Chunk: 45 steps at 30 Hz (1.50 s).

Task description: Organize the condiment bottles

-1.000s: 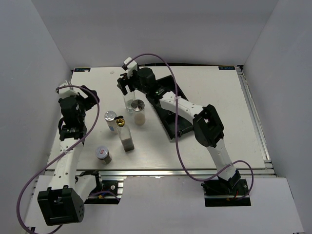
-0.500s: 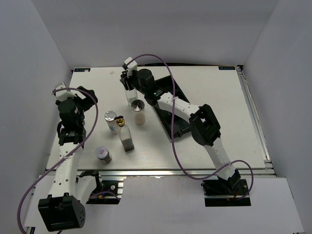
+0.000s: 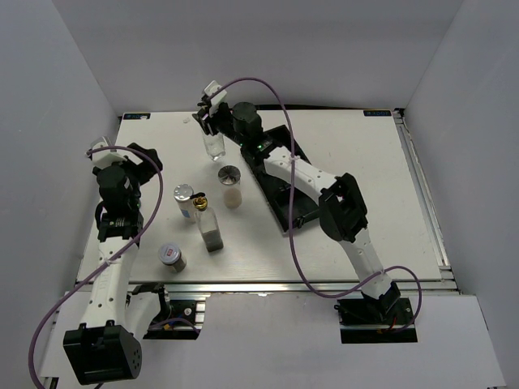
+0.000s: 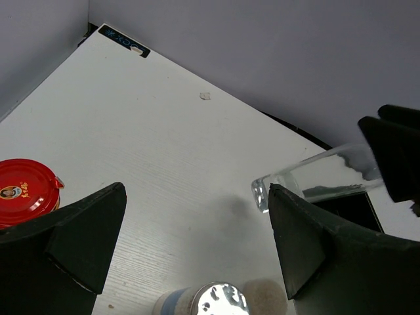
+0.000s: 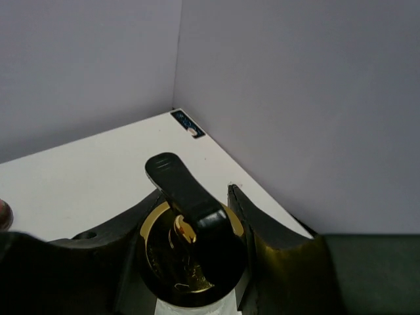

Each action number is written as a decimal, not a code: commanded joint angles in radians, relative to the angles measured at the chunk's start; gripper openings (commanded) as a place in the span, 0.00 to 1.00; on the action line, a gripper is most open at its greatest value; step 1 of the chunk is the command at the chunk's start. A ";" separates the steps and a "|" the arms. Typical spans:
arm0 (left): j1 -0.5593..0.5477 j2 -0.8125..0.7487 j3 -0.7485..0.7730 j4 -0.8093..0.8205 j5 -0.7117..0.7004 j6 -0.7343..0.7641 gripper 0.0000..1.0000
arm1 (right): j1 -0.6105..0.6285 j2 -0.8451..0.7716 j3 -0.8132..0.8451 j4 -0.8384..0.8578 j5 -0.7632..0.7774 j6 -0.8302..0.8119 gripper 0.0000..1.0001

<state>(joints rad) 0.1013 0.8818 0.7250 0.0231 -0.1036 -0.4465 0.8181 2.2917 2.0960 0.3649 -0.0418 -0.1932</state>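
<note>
Right end effector (image 5: pixel 190 226) clenched on the gold spout of a clear glass bottle (image 3: pixel 214 144); bottle tilted at far left of table (image 3: pixel 357 146). Left end effector (image 4: pixel 197 246) released, nothing between. Red-capped jar (image 4: pixel 25 190) beside its finger.

Red-capped jar (image 4: pixel 23 190) left; clear bottle (image 4: pixel 295 178) tilted right; silver-lidded jar (image 4: pixel 213 300) bottom.
</note>
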 commanded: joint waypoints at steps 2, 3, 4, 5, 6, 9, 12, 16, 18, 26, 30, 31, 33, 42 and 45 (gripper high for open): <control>-0.003 0.000 -0.006 -0.002 -0.018 -0.001 0.98 | -0.060 -0.097 0.094 0.186 -0.093 -0.003 0.00; -0.003 0.000 -0.004 -0.006 -0.030 0.000 0.98 | -0.071 -0.098 0.105 0.178 -0.102 0.000 0.00; -0.003 0.000 -0.004 -0.008 -0.039 0.002 0.98 | -0.082 -0.109 0.116 0.161 -0.130 0.004 0.00; -0.003 0.000 -0.004 -0.011 -0.047 0.002 0.98 | -0.105 -0.116 0.114 0.157 -0.139 0.012 0.00; -0.003 0.002 -0.003 -0.017 -0.067 0.003 0.98 | -0.117 -0.126 0.108 0.155 -0.145 0.021 0.00; -0.002 0.002 -0.002 -0.012 -0.077 0.002 0.98 | -0.154 -0.169 0.073 0.132 -0.138 0.041 0.00; -0.002 0.020 -0.006 -0.014 -0.073 -0.001 0.98 | -0.177 -0.201 0.061 0.082 -0.144 0.006 0.00; -0.003 0.043 0.021 -0.058 -0.094 0.003 0.98 | -0.209 -0.225 0.035 0.062 -0.067 -0.006 0.00; -0.003 0.046 0.016 -0.048 -0.099 0.002 0.98 | -0.232 -0.224 0.036 0.045 -0.043 0.006 0.00; -0.002 0.060 0.021 -0.052 -0.113 0.000 0.98 | -0.313 -0.229 0.001 0.025 -0.087 0.074 0.00; -0.003 0.071 0.025 -0.055 -0.114 0.000 0.98 | -0.324 -0.207 -0.008 0.023 -0.087 0.071 0.00; -0.003 0.075 0.025 -0.055 -0.116 0.000 0.98 | -0.326 -0.204 -0.007 0.028 -0.087 0.069 0.00; -0.003 0.078 0.027 -0.058 -0.119 -0.001 0.98 | -0.330 -0.189 -0.004 0.032 -0.093 0.069 0.00; -0.002 0.072 0.027 -0.060 -0.125 0.002 0.98 | -0.361 -0.147 -0.019 0.060 -0.177 0.093 0.00; -0.002 0.069 0.027 -0.063 -0.131 0.003 0.98 | -0.373 -0.141 -0.024 0.068 -0.208 0.112 0.00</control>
<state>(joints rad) 0.1013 0.9695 0.7246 -0.0345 -0.2218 -0.4458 0.4656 2.1635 2.0624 0.2726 -0.1989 -0.1024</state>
